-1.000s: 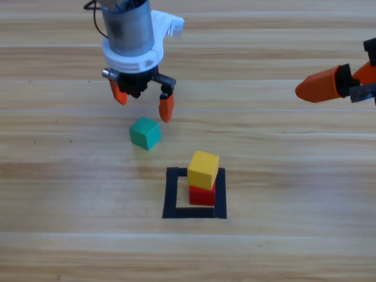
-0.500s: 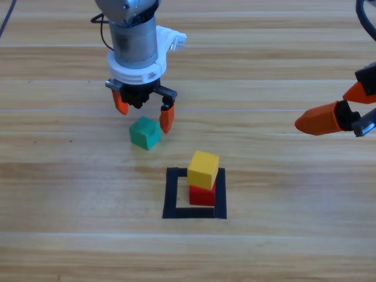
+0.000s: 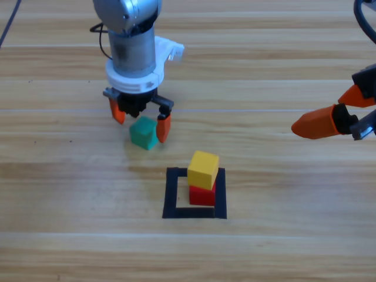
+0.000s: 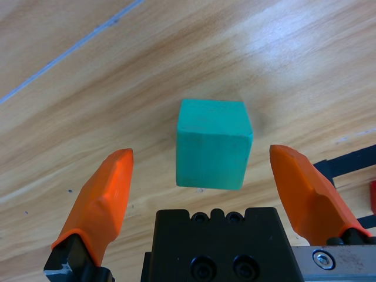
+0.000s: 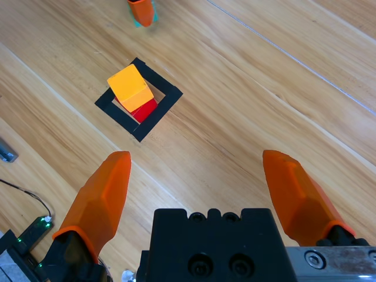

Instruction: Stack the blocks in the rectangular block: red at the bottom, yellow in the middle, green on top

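The green cube [image 3: 143, 133] lies on the wood, up and left of the black tape outline [image 3: 172, 197]. My left gripper [image 3: 141, 122] hangs open over it, one orange jaw on either side, neither touching. In the left wrist view the green cube [image 4: 212, 144] sits midway between the jaws of the left gripper [image 4: 202, 157]. Inside the outline the yellow cube [image 3: 203, 169] rests on the red cube [image 3: 202, 195], slightly turned. At the right edge my right gripper [image 3: 320, 114] waits, open and holding nothing. The right wrist view shows the right gripper [image 5: 197, 158], the yellow cube [image 5: 130, 87], the red cube [image 5: 144, 108] and the tape outline [image 5: 158, 114].
A black cable [image 3: 7, 26] crosses the table's far left corner. In the right wrist view a small device with green lights [image 5: 26, 235] and a wire show at the lower left. Bare wood surrounds the outline.
My left gripper has come down and toward the green cube, so that its open jaws now flank the cube. The right gripper has sunk slightly at the right edge. The cubes have not moved.
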Robot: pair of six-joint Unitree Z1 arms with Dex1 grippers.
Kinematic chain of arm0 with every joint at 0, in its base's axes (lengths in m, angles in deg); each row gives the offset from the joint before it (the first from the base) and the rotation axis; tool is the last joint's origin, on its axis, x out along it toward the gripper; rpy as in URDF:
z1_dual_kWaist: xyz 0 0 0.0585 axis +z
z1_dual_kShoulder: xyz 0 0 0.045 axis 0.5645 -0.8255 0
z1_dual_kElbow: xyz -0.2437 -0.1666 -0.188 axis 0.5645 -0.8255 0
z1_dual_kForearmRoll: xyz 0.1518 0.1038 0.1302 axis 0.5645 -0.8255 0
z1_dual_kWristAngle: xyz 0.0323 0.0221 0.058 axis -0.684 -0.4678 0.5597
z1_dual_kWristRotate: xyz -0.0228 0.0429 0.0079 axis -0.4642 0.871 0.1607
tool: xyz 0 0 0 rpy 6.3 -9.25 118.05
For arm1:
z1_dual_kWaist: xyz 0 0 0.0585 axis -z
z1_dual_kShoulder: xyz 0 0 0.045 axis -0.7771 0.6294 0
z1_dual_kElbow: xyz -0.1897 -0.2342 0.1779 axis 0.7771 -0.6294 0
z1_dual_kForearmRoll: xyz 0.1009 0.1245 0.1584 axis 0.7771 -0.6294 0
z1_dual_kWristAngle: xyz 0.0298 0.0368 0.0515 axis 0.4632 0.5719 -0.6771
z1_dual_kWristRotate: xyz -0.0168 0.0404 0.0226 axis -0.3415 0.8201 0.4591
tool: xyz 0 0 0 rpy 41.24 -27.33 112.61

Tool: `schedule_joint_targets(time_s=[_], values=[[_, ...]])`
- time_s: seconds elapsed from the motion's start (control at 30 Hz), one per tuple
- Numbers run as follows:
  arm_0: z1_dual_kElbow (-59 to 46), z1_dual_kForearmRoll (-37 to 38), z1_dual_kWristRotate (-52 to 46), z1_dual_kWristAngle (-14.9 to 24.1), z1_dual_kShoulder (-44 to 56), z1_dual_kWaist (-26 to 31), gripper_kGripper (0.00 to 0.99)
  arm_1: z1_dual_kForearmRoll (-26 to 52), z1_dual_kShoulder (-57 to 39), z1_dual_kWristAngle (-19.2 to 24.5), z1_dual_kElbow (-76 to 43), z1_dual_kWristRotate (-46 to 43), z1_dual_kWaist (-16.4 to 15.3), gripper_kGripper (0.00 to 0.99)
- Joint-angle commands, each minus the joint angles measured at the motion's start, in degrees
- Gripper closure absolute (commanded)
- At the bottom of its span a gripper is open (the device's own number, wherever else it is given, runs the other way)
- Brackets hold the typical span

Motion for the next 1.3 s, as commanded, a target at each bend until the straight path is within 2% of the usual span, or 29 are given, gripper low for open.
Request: schedule_joint_targets(time_s=[0.03, 0.27, 0.43, 0.5, 0.57, 0.6, 0.7, 0.77, 0.83, 0.93, 1.13, 1.3], values=[[-3.7, 2.6, 0.8, 0.5, -1.9, -0.1, 0.002, 0.1, 2.3, -0.4, -1.5, -0.5, 1.3, 0.002], [-4.9, 3.9, 1.1, 0.3, -1.3, -0.1, 0.010, 0.0, 2.5, -0.4, -1.5, -0.5, 1.3, 0.002], [-5.7, 4.9, 1.2, -0.1, -1.3, -0.1, 0.065, 0.0, 2.7, -0.4, -1.5, -0.5, 1.3, 0.002], [-5.9, 5.3, 1.4, -0.2, -1.3, -0.1, 0.122, 0.0, 2.9, -0.4, -1.5, -0.5, 1.3, 0.002], [-6.3, 5.6, 1.6, -0.4, -1.5, 0.1, 0.214, 0.0, 2.9, -0.4, -1.5, -0.5, 1.3, 0.002], [-6.6, 5.9, 1.7, -0.4, -1.7, 0.2, 0.314, 0.0, 2.9, -0.4, -1.5, -0.5, 1.3, 0.002], [-8.1, 6.8, 2.0, -0.4, -1.0, 0.7, 0.511, 0.0, 3.0, -0.4, -1.5, -0.6, 1.3, 0.002], [-8.4, 6.9, 2.1, -0.4, -0.4, 1.0, 0.748, 0.0, 3.0, -0.4, -1.5, -0.6, 1.3, 0.002], [-8.6, 6.9, 2.2, -0.4, 0.3, 1.3, 0.899, 0.0, 3.1, -0.4, -1.5, -0.6, 1.3, 0.002], [-8.7, 7.0, 0.5, -0.4, 2.2, 1.3, 0.929, 0.0, 3.1, -0.3, -1.5, -0.6, 1.3, 0.002], [-9.4, 5.7, -12.3, 0.3, 10.8, 1.3, 0.972, 0.0, 3.1, -0.3, -1.5, -0.6, 1.3, 0.002], [-0.8, -2.9, -24.4, 1.6, 14.1, -0.9, 0.972, 0.0, 3.3, -0.3, -1.5, -0.7, 1.3, 0.002]])
